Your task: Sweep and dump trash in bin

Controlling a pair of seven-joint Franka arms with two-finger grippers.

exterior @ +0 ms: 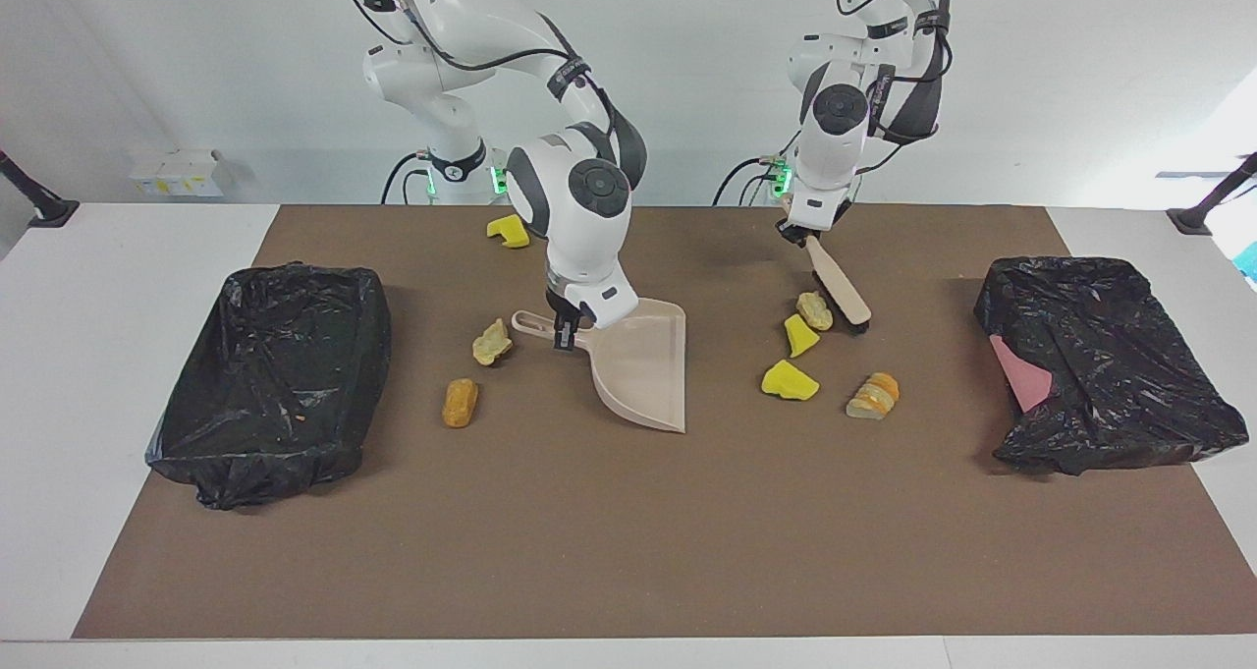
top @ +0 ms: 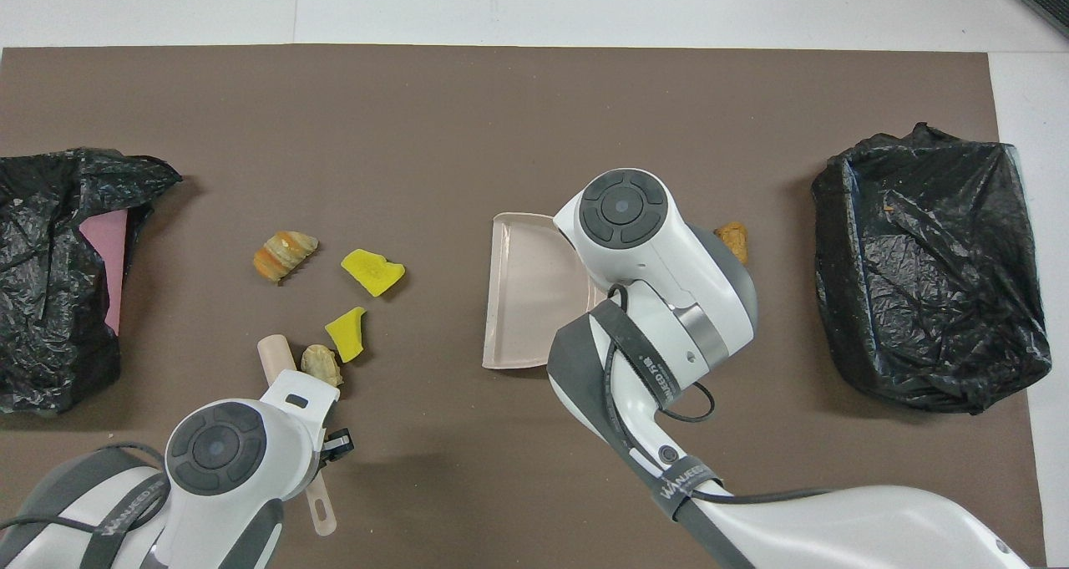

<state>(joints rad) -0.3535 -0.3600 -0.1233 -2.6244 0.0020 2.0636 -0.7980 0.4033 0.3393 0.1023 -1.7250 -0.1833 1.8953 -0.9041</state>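
Bare brown mat [exterior: 628, 551] in front, bins [exterior: 270, 379] at both ends
Right gripper [exterior: 564, 335] clamps dustpan [exterior: 638, 364] handle; left gripper [exterior: 797, 234] grips brush [exterior: 840, 284] touching tan scrap [exterior: 814, 310]; yellow chunks [exterior: 790, 381] beside it

A white table [exterior: 118, 374] under a brown mat [exterior: 628, 512] stands against a plain white wall [exterior: 196, 60].

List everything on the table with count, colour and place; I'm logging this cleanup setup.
trash scraps: seven, yellow or tan, all on the mat; four beside the brush, three around the dustpan handle.
dustpan: one, beige, mid-mat.
brush: one, beige handle, tilted, bristles on the mat.
bins: two, black-bagged, one at each end.
mat: one, brown.
right gripper: on the dustpan handle.
left gripper: holds the brush handle.
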